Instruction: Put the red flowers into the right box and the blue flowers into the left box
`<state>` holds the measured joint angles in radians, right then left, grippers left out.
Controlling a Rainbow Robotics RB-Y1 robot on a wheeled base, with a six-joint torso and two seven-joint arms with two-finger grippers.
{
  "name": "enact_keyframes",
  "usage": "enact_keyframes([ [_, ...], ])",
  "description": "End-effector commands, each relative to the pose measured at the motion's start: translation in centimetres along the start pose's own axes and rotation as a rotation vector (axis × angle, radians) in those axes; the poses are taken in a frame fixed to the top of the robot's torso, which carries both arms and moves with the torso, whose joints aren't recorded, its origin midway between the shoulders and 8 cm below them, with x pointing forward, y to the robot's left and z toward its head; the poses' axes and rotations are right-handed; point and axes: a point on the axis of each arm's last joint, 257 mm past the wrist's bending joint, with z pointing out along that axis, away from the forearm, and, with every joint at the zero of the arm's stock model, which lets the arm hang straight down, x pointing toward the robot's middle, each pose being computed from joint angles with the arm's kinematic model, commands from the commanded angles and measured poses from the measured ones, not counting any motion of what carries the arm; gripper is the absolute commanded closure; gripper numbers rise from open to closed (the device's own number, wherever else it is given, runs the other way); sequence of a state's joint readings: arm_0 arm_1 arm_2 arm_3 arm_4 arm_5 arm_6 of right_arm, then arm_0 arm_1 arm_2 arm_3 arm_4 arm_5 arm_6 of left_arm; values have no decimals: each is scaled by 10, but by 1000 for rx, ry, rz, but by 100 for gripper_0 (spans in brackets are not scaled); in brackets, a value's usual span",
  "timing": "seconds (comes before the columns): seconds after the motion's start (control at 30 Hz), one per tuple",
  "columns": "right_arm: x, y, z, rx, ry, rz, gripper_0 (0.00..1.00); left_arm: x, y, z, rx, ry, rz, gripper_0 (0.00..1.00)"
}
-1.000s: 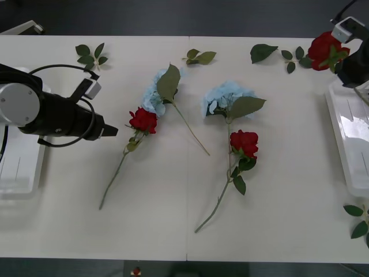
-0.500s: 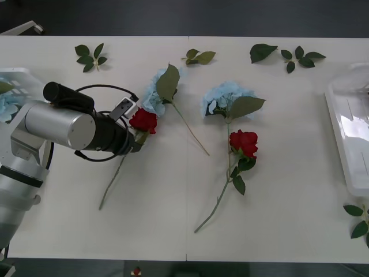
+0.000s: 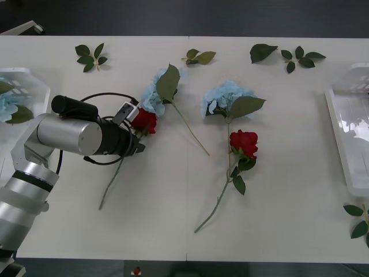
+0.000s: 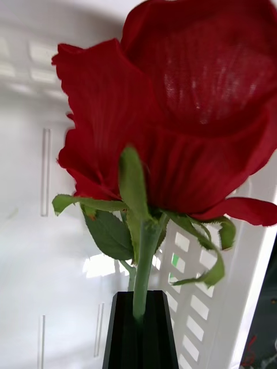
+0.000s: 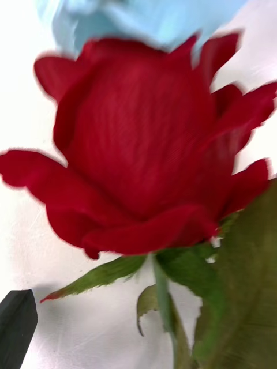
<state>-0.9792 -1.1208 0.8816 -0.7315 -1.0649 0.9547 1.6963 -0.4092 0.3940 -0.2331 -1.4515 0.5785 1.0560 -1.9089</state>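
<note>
Two roses [image 3: 244,142], velvety, lie on our table [image 3: 173,231].
Right gripper [image 4: 138,323] clenches a rose stem [image 4: 144,259] over the box [image 4: 34,173]; left gripper [image 3: 137,144] gapes by another rose [image 3: 144,120].

A red rose bloom [image 5: 144,144] lies on the white worktop [image 5: 23,115], its green stem [image 5: 164,300] beside a leaf [image 5: 242,288]. A pale blue flower [image 5: 144,20] touches its far side. One black fingertip [image 5: 16,320] of the left end effector sits at the corner.

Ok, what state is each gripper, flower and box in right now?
left gripper: open, beside the left rose
right gripper: shut on deep-red artificial rose
left rose: lying on table, ungripped
middle rose: lying on table
pale blue flowers: lying on table
white plastic left box: holds a blue flower
</note>
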Motion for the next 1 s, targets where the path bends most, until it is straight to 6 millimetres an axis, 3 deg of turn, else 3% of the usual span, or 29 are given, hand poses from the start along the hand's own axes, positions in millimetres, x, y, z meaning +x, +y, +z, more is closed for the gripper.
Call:
enact_keyframes([
  [0.03,12,-11,10,27,7,24,100,-15,1,5,-10,-37,1,38],
  [0.07,15,-10,14,28,6,24,100,-15,1,7,-13,-42,5,68],
  [0.1,16,-10,16,29,4,23,100,-17,0,7,-12,-47,4,87],
  [0.13,16,-9,18,33,0,22,100,-17,0,7,-12,-47,0,99],
  [0.2,16,-10,20,38,-4,21,97,-18,-2,7,-4,-52,-7,100],
  [0.23,15,-11,20,40,-7,22,73,-20,-4,7,2,-59,-13,100],
  [0.33,15,-12,19,37,-8,25,30,-29,-3,1,12,-85,-24,100],
  [0.47,12,-5,17,10,-12,30,6,-39,-1,-14,52,-127,-59,100],
  [0.53,5,3,12,-21,-21,35,0,-45,-1,-27,92,-147,-78,100],
  [0.67,-15,24,-5,-108,-53,51,0,-51,0,-55,162,-162,-93,100],
  [0.77,-36,49,-29,-201,-87,48,0,-50,8,-89,212,-172,-117,100],
  [0.87,-65,88,-65,-327,-145,36,0,-53,13,-131,281,-198,-159,100],
  [1.0,-84,141,-115,-504,-167,43,0,-58,17,-185,381,-254,-218,100],
])
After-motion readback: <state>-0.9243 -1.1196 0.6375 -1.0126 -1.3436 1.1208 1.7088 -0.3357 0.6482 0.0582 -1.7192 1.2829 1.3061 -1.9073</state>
